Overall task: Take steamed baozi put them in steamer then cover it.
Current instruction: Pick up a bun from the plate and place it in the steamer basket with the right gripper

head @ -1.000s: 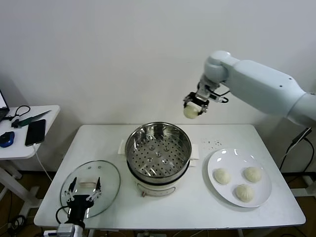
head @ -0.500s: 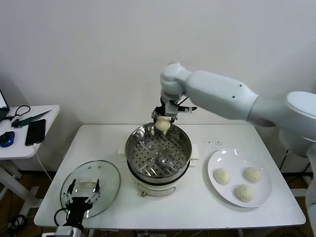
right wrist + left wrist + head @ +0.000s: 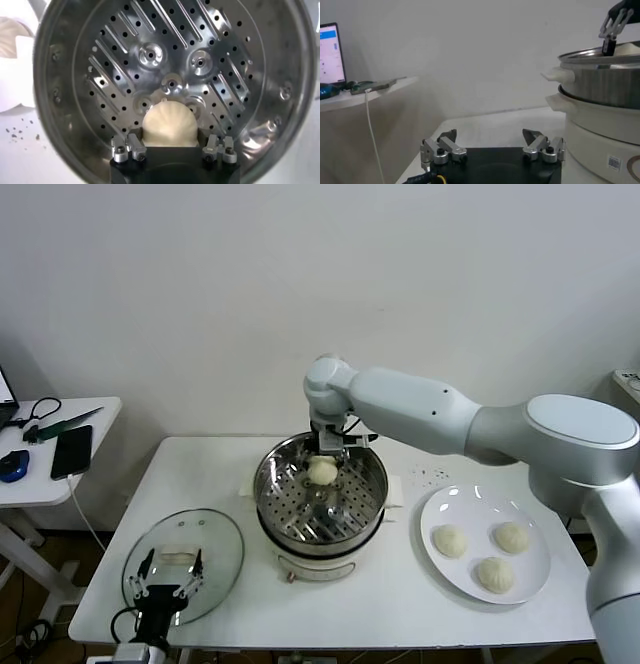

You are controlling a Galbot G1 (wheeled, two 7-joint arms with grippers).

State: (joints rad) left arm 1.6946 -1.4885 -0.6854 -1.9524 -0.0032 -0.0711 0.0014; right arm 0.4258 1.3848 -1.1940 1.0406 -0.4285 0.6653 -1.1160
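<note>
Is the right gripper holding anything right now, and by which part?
Yes: the right gripper holds a baozi by its sides, over the steamer tray.

Shiny perforated metal steamer (image 3: pixel 320 489); smooth matt baozi (image 3: pixel 169 127).

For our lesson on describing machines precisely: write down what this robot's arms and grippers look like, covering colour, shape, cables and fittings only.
The right arm has smooth, rounded, pale grey-white shells with a ball-like joint near the wrist and thin black cables there. Its right gripper has a black body with silver metal fittings and screws at the jaws. The left gripper matches: black body, silver jaw links, with a black cable and a yellow connector at its base.
</note>
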